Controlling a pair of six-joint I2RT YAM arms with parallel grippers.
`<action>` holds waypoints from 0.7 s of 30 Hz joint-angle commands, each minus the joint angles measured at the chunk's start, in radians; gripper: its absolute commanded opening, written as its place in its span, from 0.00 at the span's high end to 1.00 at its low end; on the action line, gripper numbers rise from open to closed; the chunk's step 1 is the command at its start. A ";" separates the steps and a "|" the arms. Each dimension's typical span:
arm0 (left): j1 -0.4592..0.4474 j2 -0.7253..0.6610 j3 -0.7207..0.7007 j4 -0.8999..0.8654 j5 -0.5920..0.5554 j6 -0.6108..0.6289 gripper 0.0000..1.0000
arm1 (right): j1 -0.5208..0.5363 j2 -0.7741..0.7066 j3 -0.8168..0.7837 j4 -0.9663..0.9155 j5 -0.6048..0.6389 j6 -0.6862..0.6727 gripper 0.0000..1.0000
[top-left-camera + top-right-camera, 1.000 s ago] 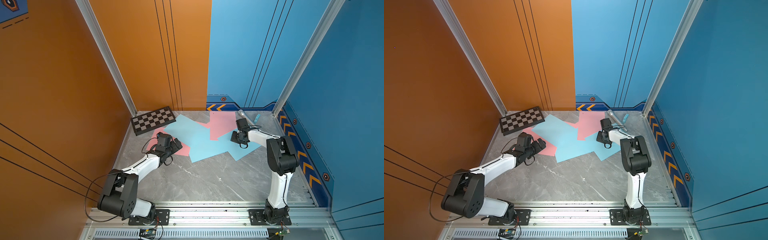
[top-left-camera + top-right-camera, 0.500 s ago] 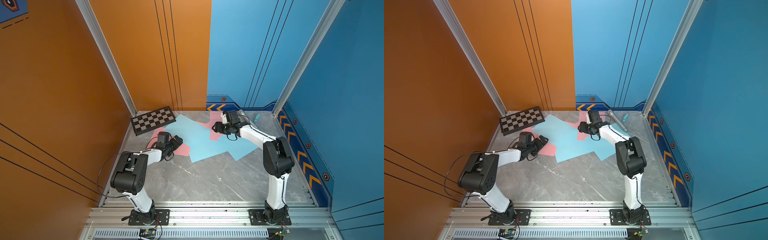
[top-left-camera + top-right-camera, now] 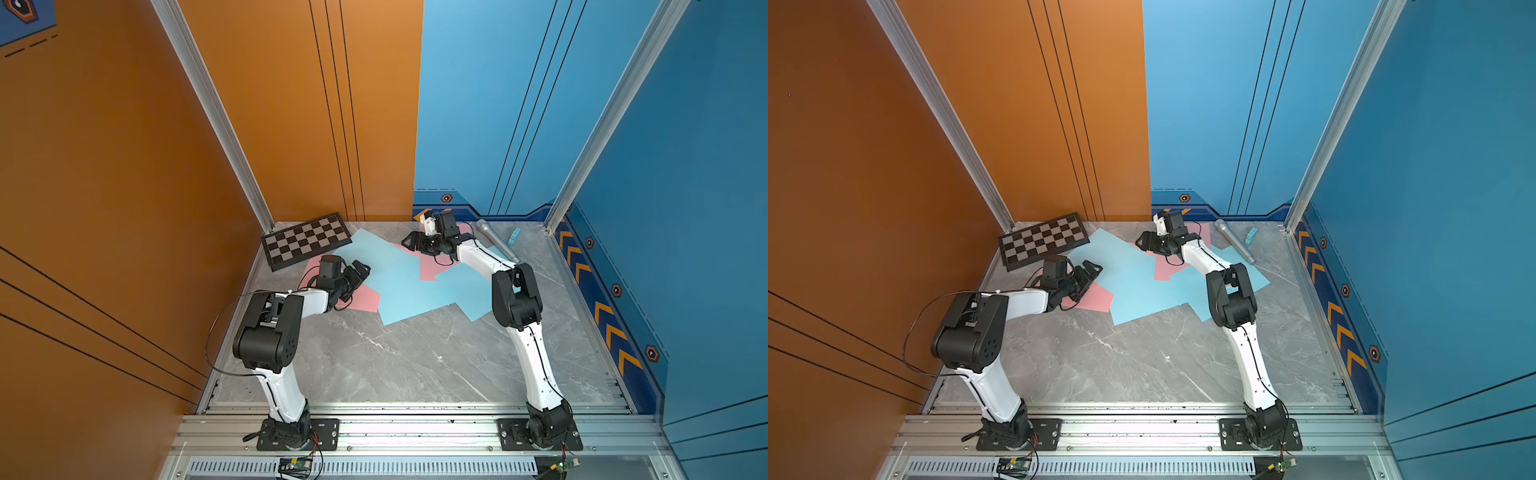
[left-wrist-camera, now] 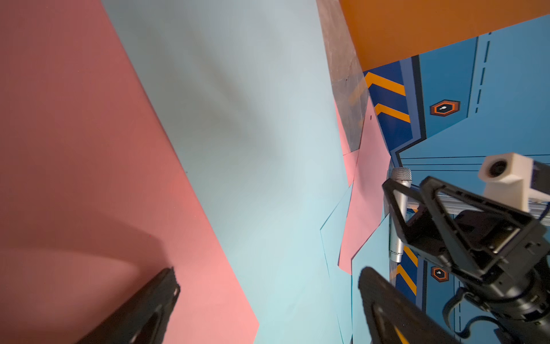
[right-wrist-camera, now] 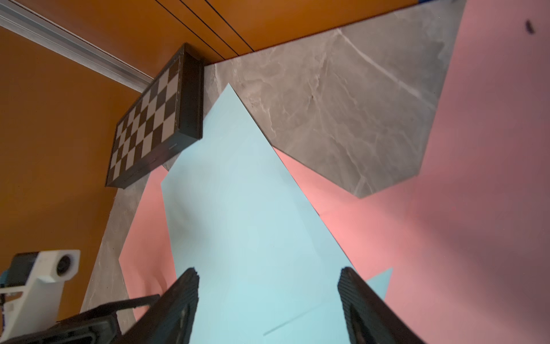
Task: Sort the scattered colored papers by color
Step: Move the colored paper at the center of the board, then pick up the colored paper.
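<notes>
L pincer (image 4: 268, 277) spread over pink sheet (image 4: 74, 149); R pincer (image 5: 268, 274) ditto, blue sheet (image 5: 238, 193)

left arm (image 3: 309, 298): elbow raised, forearm reaching forward low | left end effector (image 3: 360, 269): jaws spread wide | right arm (image 3: 478, 257): stretched far forward, wrist turned toward the left arm | right end effector (image 3: 409, 242): jaws apart

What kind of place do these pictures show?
Probably a robot test booth. A left arm and a right arm are mounted on a metal rail, an orange panel and a blue panel wall in the tabletop, and a chessboard and microphone lie there like props.
</notes>
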 commanded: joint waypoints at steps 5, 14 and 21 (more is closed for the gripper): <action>0.000 0.072 0.016 -0.001 -0.047 -0.062 0.02 | 0.006 0.119 0.211 -0.140 0.000 -0.049 0.23; 0.001 0.099 0.034 -0.002 -0.050 -0.089 0.02 | 0.008 0.177 0.265 -0.202 0.002 -0.079 0.18; -0.001 0.130 0.069 -0.018 -0.038 -0.104 0.02 | 0.014 0.267 0.396 -0.330 -0.025 -0.065 0.14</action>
